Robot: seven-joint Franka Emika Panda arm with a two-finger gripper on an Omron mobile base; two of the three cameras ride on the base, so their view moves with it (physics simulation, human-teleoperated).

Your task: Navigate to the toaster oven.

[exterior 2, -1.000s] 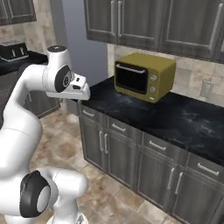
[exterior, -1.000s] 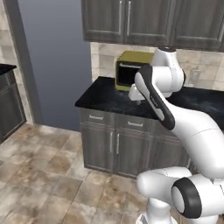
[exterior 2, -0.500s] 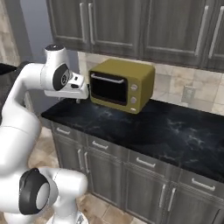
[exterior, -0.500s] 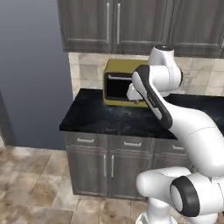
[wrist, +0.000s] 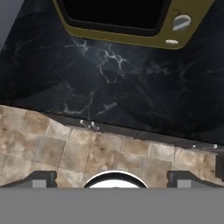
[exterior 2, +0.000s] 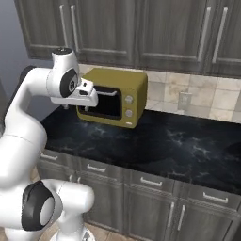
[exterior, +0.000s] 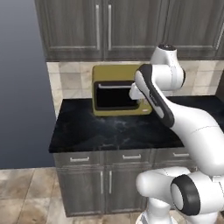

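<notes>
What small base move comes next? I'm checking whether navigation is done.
Probably a short creep straight forward, then stop. The toaster oven already sits nearly dead ahead on the counter, its door facing the base, with a strip of floor between base and cabinets.

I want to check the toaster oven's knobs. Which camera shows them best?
The right base view: the toaster oven shows its right panel unblocked, with two knobs. In the left base view the arm covers that side. The hand view catches just the oven's lower edge and one knob.
</notes>
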